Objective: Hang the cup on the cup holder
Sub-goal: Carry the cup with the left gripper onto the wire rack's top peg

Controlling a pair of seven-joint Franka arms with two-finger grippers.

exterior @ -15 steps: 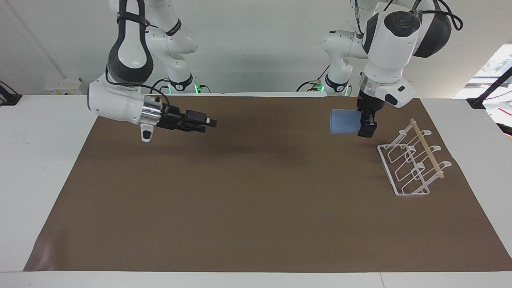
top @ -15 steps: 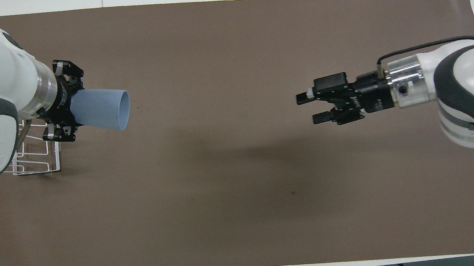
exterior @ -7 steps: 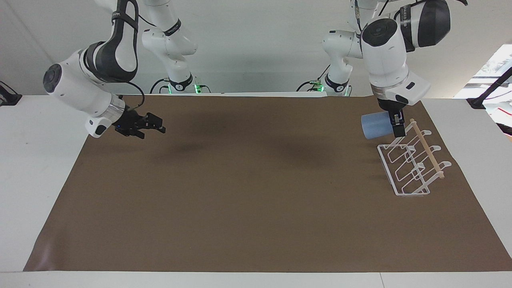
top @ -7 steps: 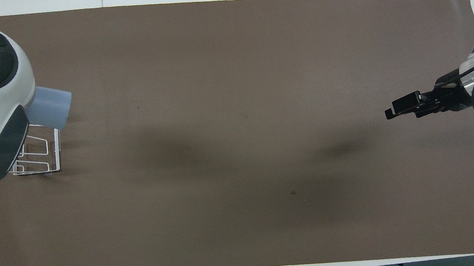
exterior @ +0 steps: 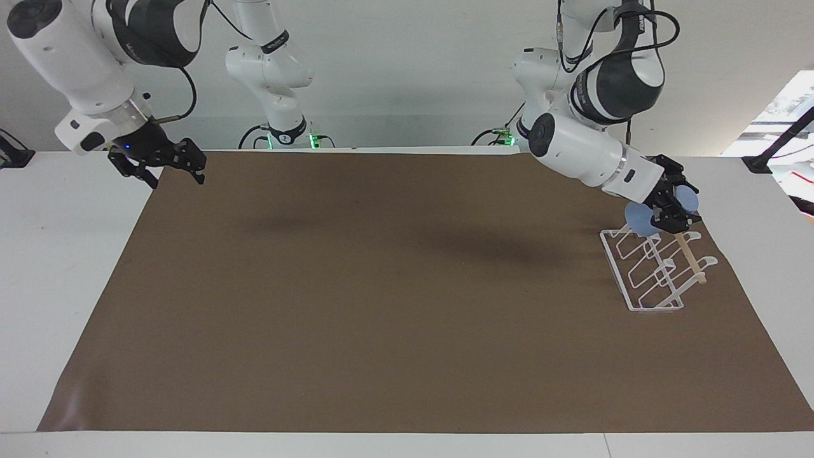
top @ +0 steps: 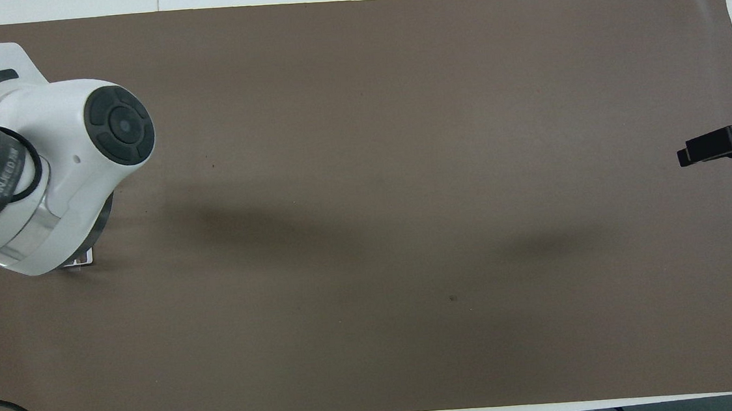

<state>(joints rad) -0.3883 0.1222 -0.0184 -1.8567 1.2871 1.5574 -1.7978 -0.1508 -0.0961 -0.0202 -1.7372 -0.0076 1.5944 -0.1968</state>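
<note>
Both arms had glossy white shells with dark grey to black joint sections and round black end caps. A polished metal ring sat between each wrist and its black gripper: left gripper (exterior: pixel 673 210), right gripper (exterior: pixel 170 166). Black cables ran in loops along the upper links of both arms. A black strap with white lettering circled the left forearm, seen from overhead. Small dark oval insets marked the white wrist housings. Green lights glowed at both arm bases, beside coiled black cabling.

Bright, even light; soft shadows on brown mat (exterior: pixel 381 305); sharp.
</note>
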